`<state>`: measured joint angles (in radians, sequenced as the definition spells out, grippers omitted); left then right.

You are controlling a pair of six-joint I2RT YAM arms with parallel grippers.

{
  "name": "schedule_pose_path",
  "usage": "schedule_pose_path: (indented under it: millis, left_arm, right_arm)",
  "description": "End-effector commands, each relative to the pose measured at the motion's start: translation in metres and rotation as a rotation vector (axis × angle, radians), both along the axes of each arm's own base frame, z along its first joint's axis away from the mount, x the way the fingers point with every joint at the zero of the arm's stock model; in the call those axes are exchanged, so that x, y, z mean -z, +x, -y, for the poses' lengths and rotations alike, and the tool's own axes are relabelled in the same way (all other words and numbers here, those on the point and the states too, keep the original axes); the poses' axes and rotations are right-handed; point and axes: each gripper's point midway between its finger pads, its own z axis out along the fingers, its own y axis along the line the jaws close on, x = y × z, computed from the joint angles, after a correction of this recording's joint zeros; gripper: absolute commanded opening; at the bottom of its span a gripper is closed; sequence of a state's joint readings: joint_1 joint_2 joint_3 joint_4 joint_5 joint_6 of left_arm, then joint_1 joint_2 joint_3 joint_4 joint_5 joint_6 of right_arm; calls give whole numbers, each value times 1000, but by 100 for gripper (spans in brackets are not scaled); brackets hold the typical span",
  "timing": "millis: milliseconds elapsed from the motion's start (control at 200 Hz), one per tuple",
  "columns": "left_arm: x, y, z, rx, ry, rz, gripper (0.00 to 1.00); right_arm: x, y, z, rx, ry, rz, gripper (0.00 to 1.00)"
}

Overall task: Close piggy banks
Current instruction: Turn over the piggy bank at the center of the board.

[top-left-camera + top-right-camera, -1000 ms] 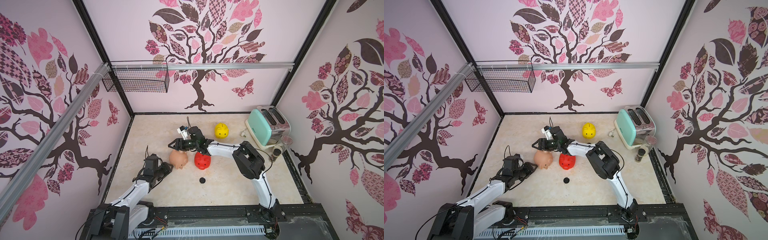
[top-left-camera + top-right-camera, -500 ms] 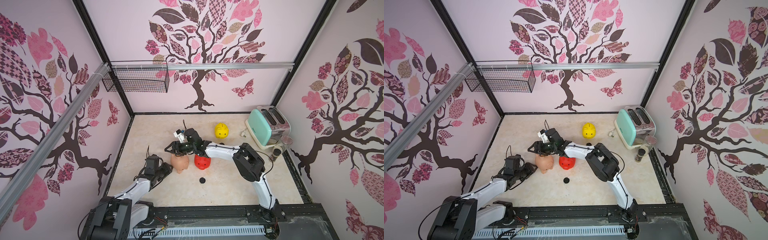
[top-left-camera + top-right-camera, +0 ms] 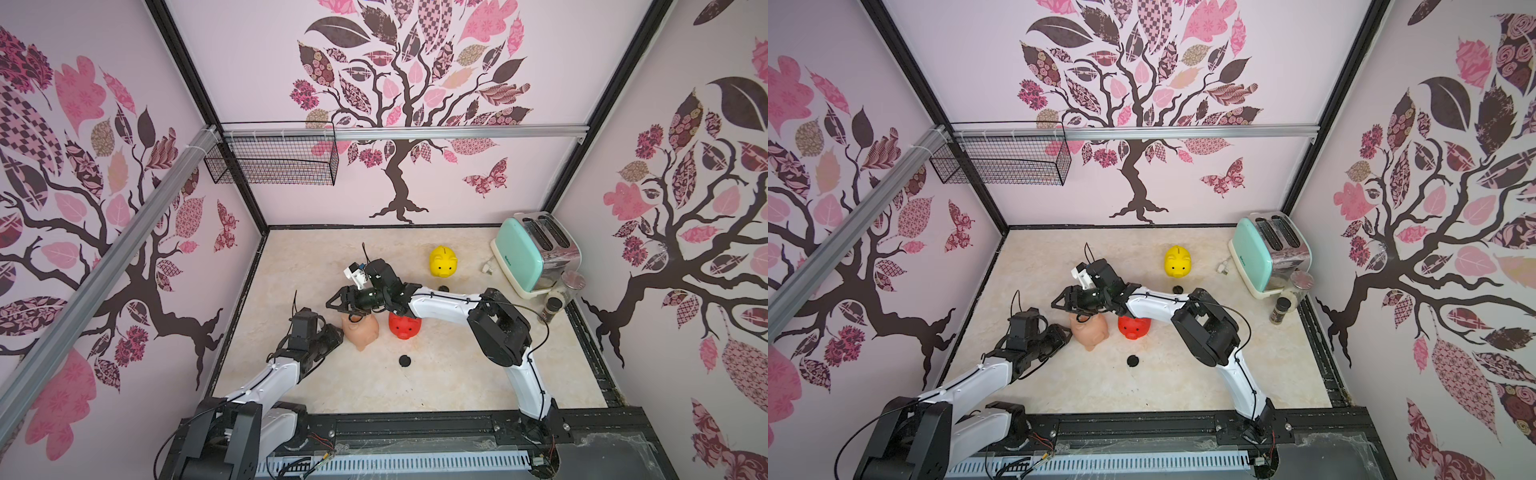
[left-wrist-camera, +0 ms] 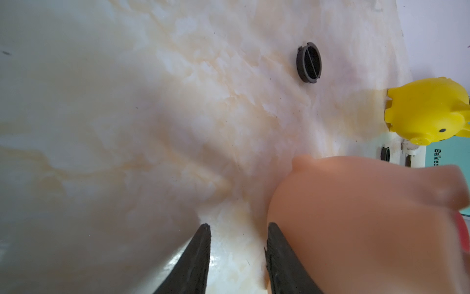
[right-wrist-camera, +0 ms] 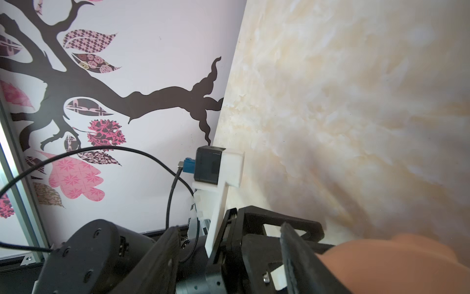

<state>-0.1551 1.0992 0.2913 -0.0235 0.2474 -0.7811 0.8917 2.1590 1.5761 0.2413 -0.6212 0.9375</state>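
Peach plastic marks the peach piggy bank, which sits mid-table just beside the red piggy bank. The yellow piggy bank stands well apart, toward the toaster. The left gripper touches the peach bank's side with one finger, its fingers slightly parted and nothing between them. The right gripper hovers above that same bank, spread wide and empty. One black plug lies near the red bank.

Light: we see bright, even light, soft shadows.
Blur: pink pig smeared in left wrist view.
Edges: posts splay toward eleven, one o'clock.
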Motion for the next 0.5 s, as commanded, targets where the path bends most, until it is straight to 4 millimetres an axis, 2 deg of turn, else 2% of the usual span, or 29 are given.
schedule_pose_path:
  millis: [0,130,260,355,495]
  left_arm:
    - [-9,1,-8,-24,30,28,40]
    - [-21,-2,-14,-45,47,62,43]
    - [-38,-6,-21,-70,53,85,43]
    - [-67,-5,-24,-80,43,133,45]
    - [-115,-2,-32,-83,55,192,47]
  right_arm:
    - [-40,-7,-1,-23,46,56,65]
    - [-55,-7,3,-18,43,95,65]
    - [-81,-5,16,12,1,192,66]
    - [-102,-7,33,28,-52,272,68]
    - [-111,-15,71,61,-171,379,68]
